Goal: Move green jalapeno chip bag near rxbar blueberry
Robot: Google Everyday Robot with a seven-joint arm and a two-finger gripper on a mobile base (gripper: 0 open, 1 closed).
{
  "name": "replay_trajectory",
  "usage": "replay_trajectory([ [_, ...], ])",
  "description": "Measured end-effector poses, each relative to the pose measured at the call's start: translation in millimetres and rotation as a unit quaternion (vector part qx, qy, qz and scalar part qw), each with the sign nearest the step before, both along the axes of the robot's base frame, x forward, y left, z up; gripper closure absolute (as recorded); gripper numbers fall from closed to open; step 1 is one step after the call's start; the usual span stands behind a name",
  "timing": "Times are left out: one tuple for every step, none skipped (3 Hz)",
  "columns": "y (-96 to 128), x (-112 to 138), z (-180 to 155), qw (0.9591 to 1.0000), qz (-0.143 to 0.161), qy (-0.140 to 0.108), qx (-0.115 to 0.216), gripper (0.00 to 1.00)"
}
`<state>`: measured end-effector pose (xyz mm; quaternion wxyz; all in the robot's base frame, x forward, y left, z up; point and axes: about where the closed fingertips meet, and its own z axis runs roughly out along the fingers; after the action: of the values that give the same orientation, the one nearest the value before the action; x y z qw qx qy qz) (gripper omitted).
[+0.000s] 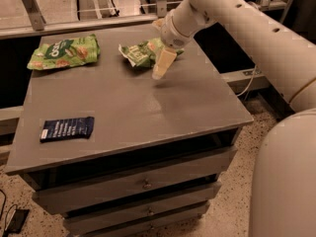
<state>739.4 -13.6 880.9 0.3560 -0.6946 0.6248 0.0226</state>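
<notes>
The green jalapeno chip bag [143, 52] is a pale green wrinkly bag with a whitish left end, lying at the back middle of the grey cabinet top [148, 107]. The rxbar blueberry [66, 128] is a flat dark blue wrapper with white text at the front left. My gripper [163, 65] hangs from the white arm just in front of the bag's right part, pointing down, a little above the surface. It holds nothing that I can see.
A brighter green flat bag with white lettering [64, 52] lies at the back left. Drawers [143, 184] are below the top's front edge. A metal rail and dark gap run behind the cabinet. My white arm fills the right side.
</notes>
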Motion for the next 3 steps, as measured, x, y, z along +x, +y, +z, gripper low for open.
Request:
replay_trajectory([
  [12.6,14.9,-23.3,0.9995,0.006,0.014,0.027,0.16],
  [21.7,20.5,-31.1,0.999,0.014,0.021,0.038,0.39],
  [21.8,20.6,-25.6,0.999,0.014,0.021,0.038,0.62],
])
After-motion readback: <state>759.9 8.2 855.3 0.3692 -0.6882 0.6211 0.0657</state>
